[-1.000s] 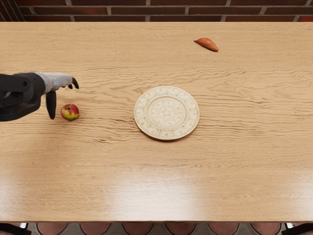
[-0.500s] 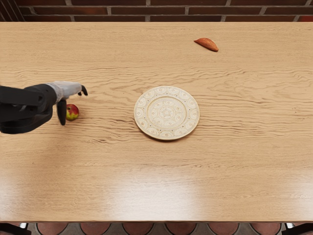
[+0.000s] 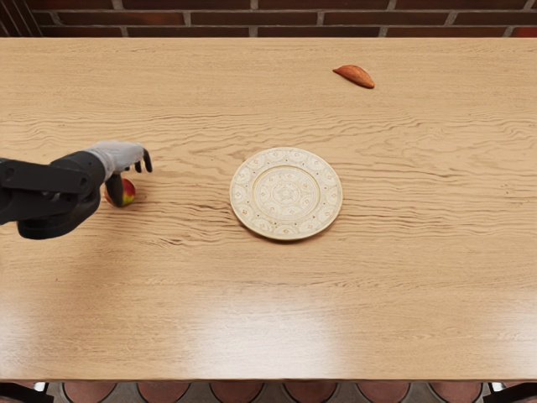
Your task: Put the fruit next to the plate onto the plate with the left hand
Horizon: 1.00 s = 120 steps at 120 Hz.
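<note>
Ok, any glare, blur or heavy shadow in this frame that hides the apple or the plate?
Head view: sharp all over, with no blur. A soft pale sheen lies on the near part of the table, clear of the plate, and shadows are faint. Also in the head view, the apple is partly covered by the left robot hand, not by the lighting.
</note>
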Motion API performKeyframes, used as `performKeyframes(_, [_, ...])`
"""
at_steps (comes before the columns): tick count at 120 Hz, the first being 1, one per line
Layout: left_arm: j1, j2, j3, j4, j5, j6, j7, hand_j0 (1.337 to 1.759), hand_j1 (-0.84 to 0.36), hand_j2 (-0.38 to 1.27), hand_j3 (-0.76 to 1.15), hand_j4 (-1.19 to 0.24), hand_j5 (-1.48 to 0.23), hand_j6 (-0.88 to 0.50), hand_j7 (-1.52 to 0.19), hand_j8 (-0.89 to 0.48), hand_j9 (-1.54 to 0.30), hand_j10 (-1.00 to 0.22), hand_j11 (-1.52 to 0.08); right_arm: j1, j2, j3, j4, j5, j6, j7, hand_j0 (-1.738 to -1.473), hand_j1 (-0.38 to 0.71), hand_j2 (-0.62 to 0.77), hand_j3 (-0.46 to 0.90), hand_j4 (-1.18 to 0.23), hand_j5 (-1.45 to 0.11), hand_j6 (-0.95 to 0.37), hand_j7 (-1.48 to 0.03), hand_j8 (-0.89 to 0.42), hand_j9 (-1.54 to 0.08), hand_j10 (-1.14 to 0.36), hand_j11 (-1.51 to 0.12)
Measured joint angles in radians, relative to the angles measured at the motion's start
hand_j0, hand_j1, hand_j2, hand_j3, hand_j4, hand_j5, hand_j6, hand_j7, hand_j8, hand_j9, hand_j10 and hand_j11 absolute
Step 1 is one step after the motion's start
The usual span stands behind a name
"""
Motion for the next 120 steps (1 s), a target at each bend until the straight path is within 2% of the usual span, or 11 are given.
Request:
performKeyframes(40, [0.059, -0.036, 0.004, 0.05, 0.003, 0.01, -0.018, 1.656, -0.14, 0.1, 0.0, -0.38, -0.52, -0.39, -0.52, -0.39, -0.51, -0.39, -0.51, 0.0, 0.0, 0.0, 0.0, 0.0, 0.0, 0.0, -1.658, -0.32, -0.01, 0.0, -0.03, -0.03, -0.03, -0.03, -0.03, -0.03, -0.03, -0.03])
performKeyframes(45, [0.067, -0.042, 0.005, 0.057, 0.004, 0.012, -0.019, 1.662, -0.15, -0.03, 0.28, -0.39, -0.5, -0.25, -0.72, -0.39, -0.51, -0.39, -0.51, 0.0, 0.0, 0.0, 0.0, 0.0, 0.0, 0.0, -1.658, -0.32, -0.01, 0.0, -0.03, -0.03, -0.03, -0.03, -0.03, -0.03, -0.03, -0.03])
performKeyframes(49, [0.071, -0.043, 0.005, 0.063, 0.006, 0.013, -0.024, 1.661, -0.15, -0.08, 0.41, -0.34, -0.6, -0.21, -0.8, -0.39, -0.5, -0.39, -0.5, 0.0, 0.0, 0.0, 0.0, 0.0, 0.0, 0.0, -1.658, -0.32, -0.01, 0.0, -0.03, -0.03, -0.03, -0.03, -0.03, -0.03, -0.03, -0.03])
performKeyframes(60, [0.077, -0.043, 0.006, 0.074, 0.012, 0.011, -0.036, 1.652, -0.15, -0.1, 0.52, -0.31, -0.68, -0.19, -0.88, -0.39, -0.5, -0.39, -0.5, 0.0, 0.0, 0.0, 0.0, 0.0, 0.0, 0.0, -1.658, -0.32, -0.01, 0.0, -0.03, -0.03, -0.03, -0.03, -0.03, -0.03, -0.03, -0.03])
performKeyframes(74, [0.078, -0.031, 0.008, 0.081, 0.01, 0.008, -0.031, 1.548, -0.15, -0.12, 0.57, -0.36, -0.63, -0.32, -0.78, -0.38, -0.5, -0.38, -0.5, 0.0, 0.0, 0.0, 0.0, 0.0, 0.0, 0.0, -1.658, -0.32, -0.01, 0.0, -0.03, -0.03, -0.03, -0.03, -0.03, -0.03, -0.03, -0.03])
performKeyframes(84, [0.078, -0.022, 0.011, 0.084, 0.002, 0.009, -0.036, 1.583, -0.13, -0.03, 0.45, -0.36, -0.59, -0.35, -0.7, -0.38, -0.5, -0.38, -0.5, 0.0, 0.0, 0.0, 0.0, 0.0, 0.0, 0.0, -1.658, -0.32, -0.01, 0.0, -0.03, -0.03, -0.03, -0.03, -0.03, -0.03, -0.03, -0.03])
performKeyframes(88, [0.079, -0.019, 0.011, 0.085, 0.003, 0.008, -0.034, 1.561, -0.13, -0.05, 0.48, -0.36, -0.58, -0.36, -0.74, -0.38, -0.5, -0.38, -0.5, 0.0, 0.0, 0.0, 0.0, 0.0, 0.0, 0.0, -1.658, -0.32, -0.01, 0.0, -0.03, -0.03, -0.03, -0.03, -0.03, -0.03, -0.03, -0.03])
performKeyframes(97, [0.079, -0.014, 0.014, 0.087, -0.002, 0.01, -0.038, 1.575, -0.12, -0.01, 0.4, -0.37, -0.55, -0.37, -0.68, -0.38, -0.5, -0.38, -0.5, 0.0, 0.0, 0.0, 0.0, 0.0, 0.0, 0.0, -1.658, -0.32, -0.01, 0.0, -0.03, -0.03, -0.03, -0.03, -0.03, -0.03, -0.03, -0.03])
performKeyframes(107, [0.08, -0.014, 0.017, 0.089, -0.004, 0.01, -0.043, 1.572, -0.14, -0.03, 0.51, -0.39, -0.54, -0.36, -0.69, -0.39, -0.51, -0.39, -0.51, 0.0, 0.0, 0.0, -0.001, 0.0, 0.0, 0.0, -1.658, -0.32, -0.01, 0.0, -0.03, -0.03, -0.03, -0.03, -0.03, -0.03, -0.03, -0.03])
performKeyframes(111, [0.085, -0.014, 0.017, 0.089, -0.001, 0.012, -0.045, 1.576, -0.17, -0.09, 0.68, -0.36, -0.59, -0.26, -0.84, -0.4, -0.52, -0.4, -0.52, 0.0, 0.0, 0.0, 0.0, 0.0, -0.001, 0.0, -1.658, -0.32, -0.01, 0.0, -0.03, -0.03, -0.03, -0.03, -0.03, -0.03, -0.03, -0.03])
performKeyframes(120, [0.086, -0.014, 0.017, 0.09, -0.006, 0.012, -0.047, 1.581, -0.2, -0.06, 0.75, -0.32, -0.65, -0.23, -0.88, -0.42, -0.55, -0.42, -0.55, 0.0, 0.0, 0.0, 0.0, 0.0, 0.0, 0.0, -1.658, -0.32, -0.01, 0.0, -0.03, -0.03, -0.03, -0.03, -0.03, -0.03, -0.03, -0.03])
